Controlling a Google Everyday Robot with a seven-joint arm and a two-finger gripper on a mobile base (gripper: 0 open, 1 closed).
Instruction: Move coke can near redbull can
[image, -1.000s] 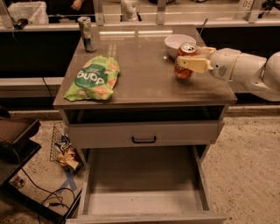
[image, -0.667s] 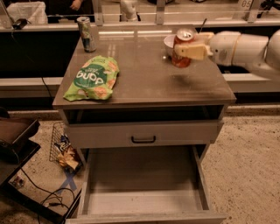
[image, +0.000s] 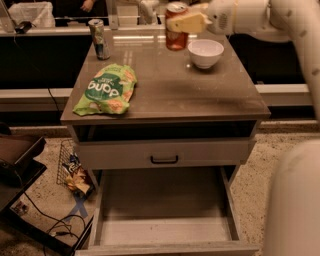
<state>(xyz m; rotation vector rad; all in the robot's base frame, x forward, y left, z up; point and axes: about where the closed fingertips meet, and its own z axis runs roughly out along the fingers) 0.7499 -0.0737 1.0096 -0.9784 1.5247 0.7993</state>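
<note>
Matt plastic gripper above glossy tabletop

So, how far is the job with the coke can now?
Done: the gripper is shut on the coke can and seems to hold it above the table, next to the white bowl. In hand: carrying it. Left: bring it across to the redbull can at the far left corner, set it down close by, and release.

End effector lifted coke can, carried it leftward, now rear-left of bowl.
</note>
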